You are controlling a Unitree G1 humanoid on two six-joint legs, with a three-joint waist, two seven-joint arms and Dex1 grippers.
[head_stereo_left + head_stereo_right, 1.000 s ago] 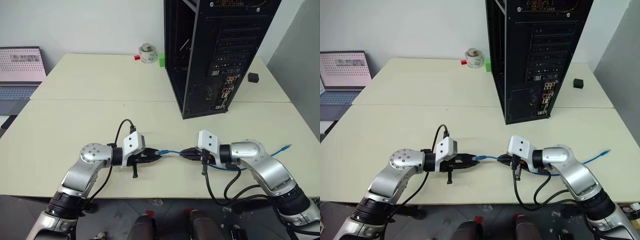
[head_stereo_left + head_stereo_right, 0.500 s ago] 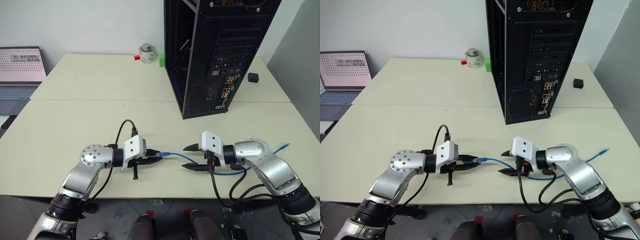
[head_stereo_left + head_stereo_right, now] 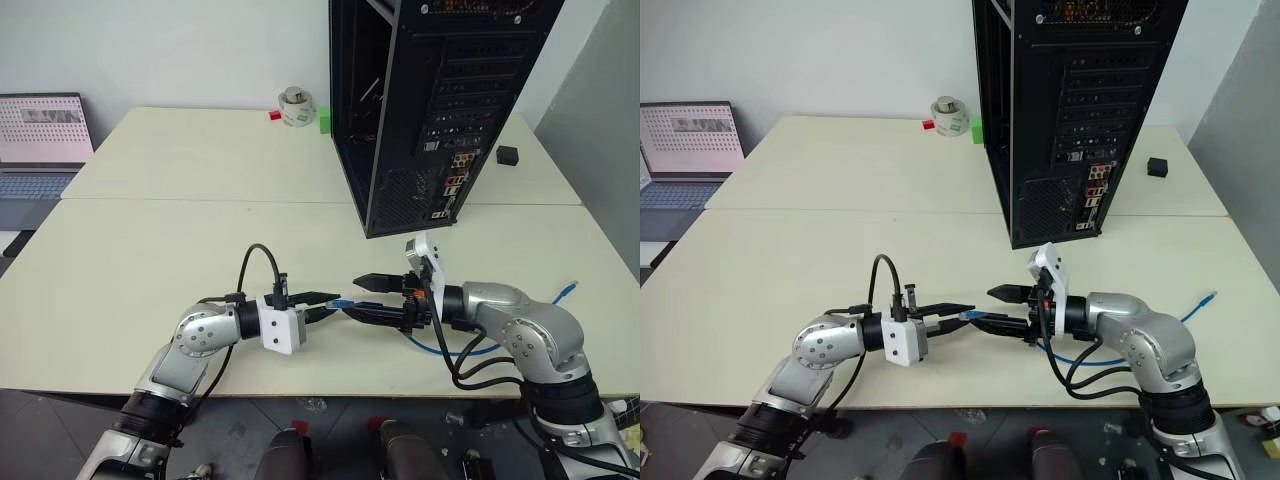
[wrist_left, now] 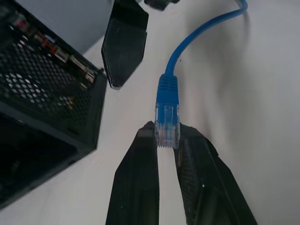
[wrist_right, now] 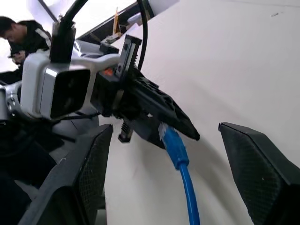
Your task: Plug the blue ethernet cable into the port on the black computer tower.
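At the far left edge of the left eye view a laptop [image 3: 40,140] sits open beside the cream table [image 3: 180,240]. Low and left of centre, the left gripper [image 3: 322,303] is pressed together, pinching the clear plug of the blue ethernet cable [image 4: 167,112] between its fingertips [image 4: 149,140]; the plug points away from the right arm. Just right of it, at lower centre, the right gripper [image 3: 358,297] is spread wide, one finger above and one below the cable, not touching it. The cable runs right under that arm, and its other plug [image 3: 572,292] lies near the right edge. The black computer tower [image 3: 440,100] stands upright at upper centre-right, its port [image 3: 452,186] somewhere among the rear connectors, too small to pick out exactly.
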